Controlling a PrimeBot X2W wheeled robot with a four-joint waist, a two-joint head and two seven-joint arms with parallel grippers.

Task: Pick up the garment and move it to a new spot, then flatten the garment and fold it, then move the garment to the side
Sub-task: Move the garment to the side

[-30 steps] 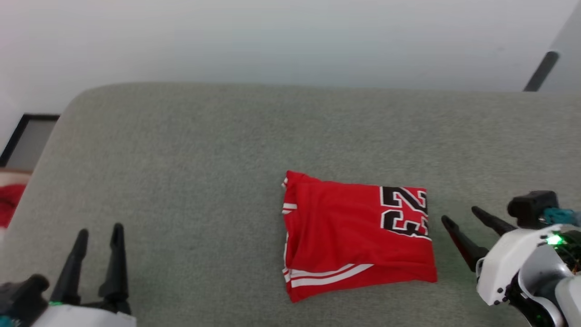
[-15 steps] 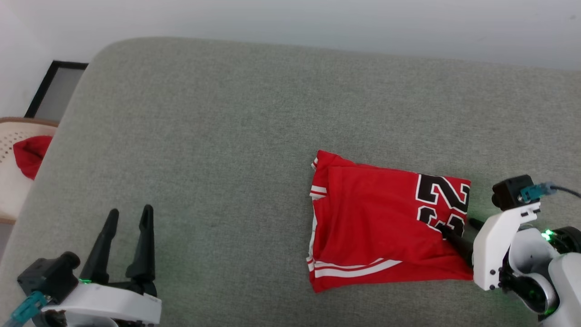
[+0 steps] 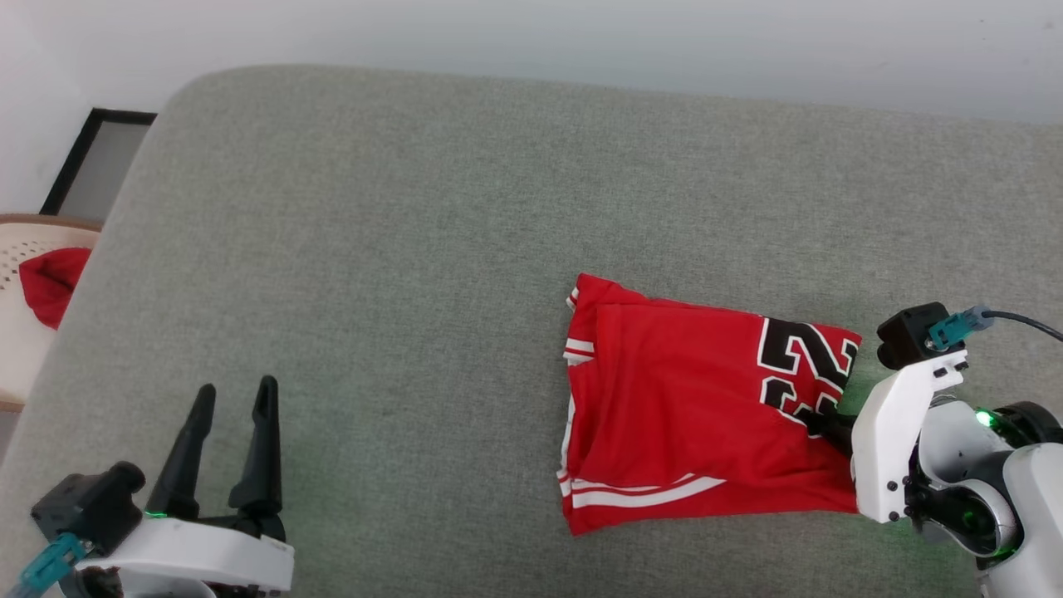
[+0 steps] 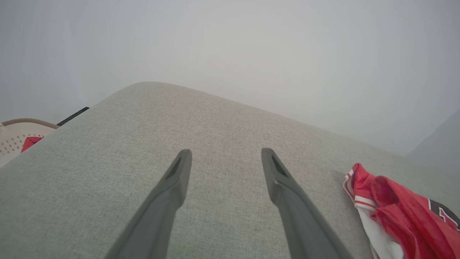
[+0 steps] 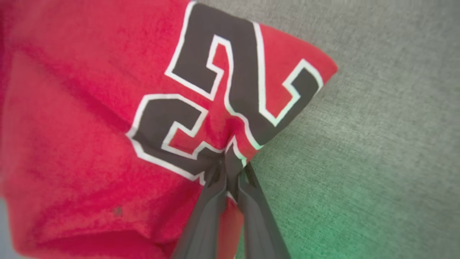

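Observation:
The garment (image 3: 681,415), a red jersey with white stripe trim and a black number 23, lies folded on the grey table top (image 3: 415,249), right of centre. My right gripper (image 3: 818,422) is shut on its right edge, beside the number. In the right wrist view the two fingers (image 5: 230,169) pinch the red cloth (image 5: 90,126) into a small pucker under the number. My left gripper (image 3: 232,407) stands open at the lower left, well away from the jersey. In the left wrist view its fingers (image 4: 224,158) are spread over bare table top, with the garment (image 4: 388,205) off at the right.
A pale perforated basket (image 3: 25,332) holding a small red cloth (image 3: 50,282) stands off the table's left edge. A dark-framed panel (image 3: 91,166) sits on the floor behind it. A white wall runs along the back.
The head camera shifted between the earliest frame and now. My right gripper came in from the right onto the jersey's edge and shut on it. The left gripper stayed open.

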